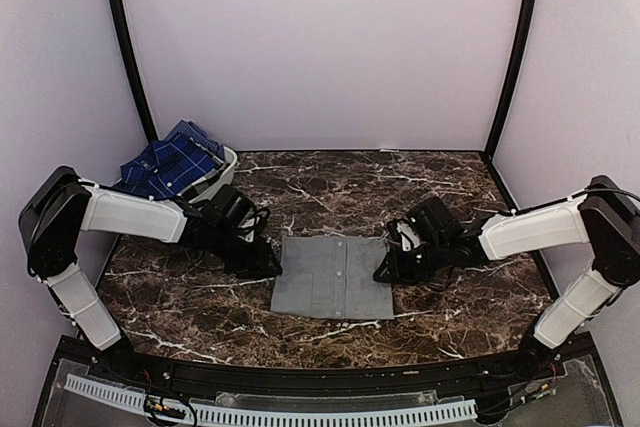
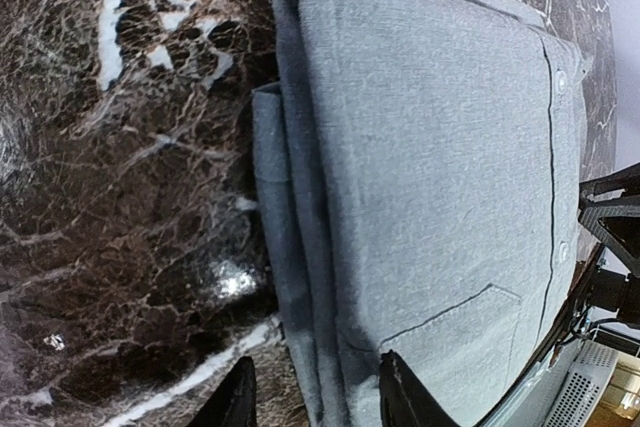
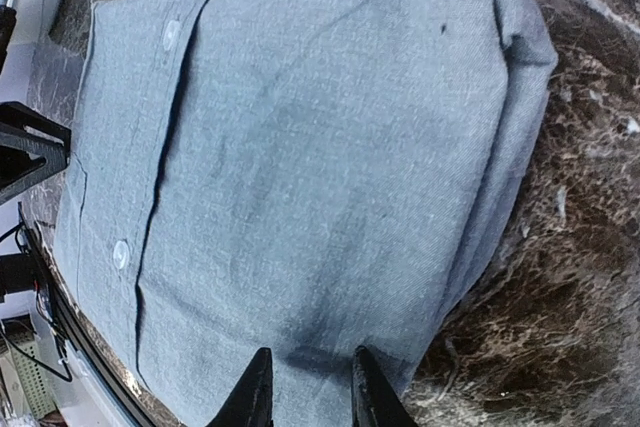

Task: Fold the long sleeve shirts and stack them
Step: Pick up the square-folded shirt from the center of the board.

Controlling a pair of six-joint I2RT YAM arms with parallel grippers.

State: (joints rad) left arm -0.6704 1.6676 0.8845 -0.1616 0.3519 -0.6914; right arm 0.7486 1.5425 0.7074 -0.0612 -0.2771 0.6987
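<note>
Currently the grey shirt lies folded into a flat rectangle at the middle of the dark marble table, button placket facing up and its folded layers stacked along both side edges.

Left tool: low at the shirt's left edge. The wrist view shows its fingers spread, one over bare table, the other over the cloth near the chest pocket, with the folded edge between them. No cloth is lifted.

Right tool: low at the shirt's right edge. Its fingers stand a narrow gap apart over the cloth, which is shadowed beneath them. Whether any cloth is caught between them cannot be told.

The blue plaid shirt sits bundled and unfolded in the white basket at the table's far left corner, well apart from the grey one, spilling over the rim.
</note>
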